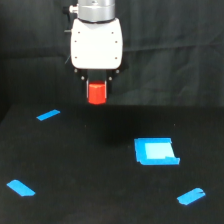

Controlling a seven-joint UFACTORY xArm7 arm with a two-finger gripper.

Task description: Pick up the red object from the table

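I am 1 white gripper (96, 91) hanging from a silver wrist near the top of the exterior view, in front of a black cloth backdrop (175, 45). My fingers are dark and hard to make out against that cloth, but the red object (96, 92) sits directly under my body, between them, well above the table (100, 190). I judge that I am clenched on it, since nothing else could be holding it up there.

The red object is a short, stubby cylinder, narrower than my body. Its whole height shows; the top is a little below my white body.

Below, the table is flat matte black. A blue square patch (155, 151) lies toward the exterior view's right. 3 short blue tape strips mark the surface: 1 at upper left (48, 115), 1 at lower left (20, 188), 1 at lower right (191, 196).

The lift looks done or nearly so. What could go wrong now: the piece is small and its sides are faceted, so if my fingers bear on edges rather than flats it could twist and slip out. A sudden jolt or any loosening would drop it, and a cylinder could roll across the table. I cannot see the contact itself, so I cannot tell how secure the hold is.
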